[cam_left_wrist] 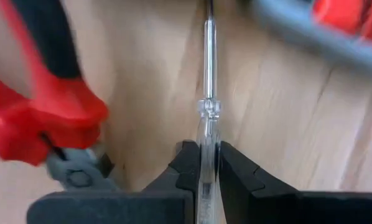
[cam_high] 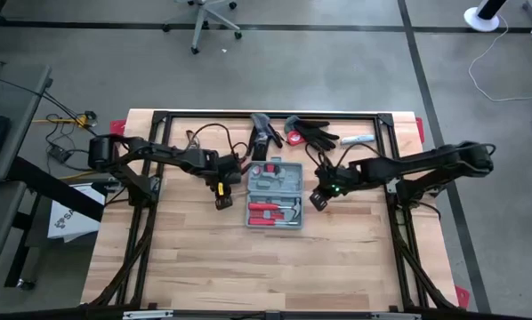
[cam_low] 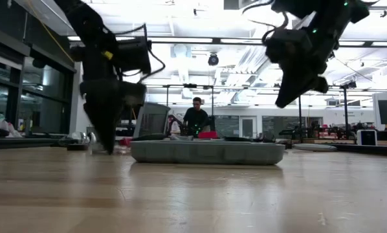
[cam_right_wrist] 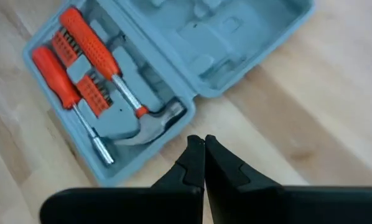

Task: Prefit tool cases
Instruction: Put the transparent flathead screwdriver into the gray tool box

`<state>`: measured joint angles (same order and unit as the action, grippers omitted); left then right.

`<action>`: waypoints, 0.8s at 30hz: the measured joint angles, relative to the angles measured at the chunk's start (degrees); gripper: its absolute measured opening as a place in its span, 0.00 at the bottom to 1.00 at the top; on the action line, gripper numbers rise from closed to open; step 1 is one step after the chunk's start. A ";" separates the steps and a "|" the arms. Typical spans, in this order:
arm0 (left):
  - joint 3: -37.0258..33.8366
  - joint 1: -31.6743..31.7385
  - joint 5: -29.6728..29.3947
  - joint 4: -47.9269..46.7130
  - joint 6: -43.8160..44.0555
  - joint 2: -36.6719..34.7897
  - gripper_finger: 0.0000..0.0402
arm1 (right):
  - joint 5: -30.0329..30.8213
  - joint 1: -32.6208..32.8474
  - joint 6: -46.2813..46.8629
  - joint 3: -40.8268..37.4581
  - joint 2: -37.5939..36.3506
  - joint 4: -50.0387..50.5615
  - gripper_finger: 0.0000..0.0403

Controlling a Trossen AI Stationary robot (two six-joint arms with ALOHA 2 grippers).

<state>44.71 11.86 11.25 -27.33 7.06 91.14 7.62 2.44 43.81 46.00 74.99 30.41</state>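
Two grippers are engaged. At the table's 9 o'clock side, the left gripper (cam_left_wrist: 201,177) is clenched on a clear-handled screwdriver (cam_left_wrist: 208,74) beside red pliers (cam_left_wrist: 46,109). The open tool case (cam_high: 275,195) lies at centre. At 3 o'clock the right gripper (cam_right_wrist: 203,158) hovers pinched together, empty. The shaft should be lifted level before seating.

A light wooden table (cam_high: 204,258) carries the open tool case (cam_high: 275,196), black gloves (cam_high: 306,133) and red-handled pliers (cam_left_wrist: 43,118).
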 joint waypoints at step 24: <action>8.47 -0.25 -3.01 -16.27 8.13 -3.77 0.00 | 2.65 -3.17 -5.29 0.00 -5.87 7.17 0.00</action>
<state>53.18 11.61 8.24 -43.61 15.19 87.37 10.28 -0.73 38.52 46.00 69.12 37.57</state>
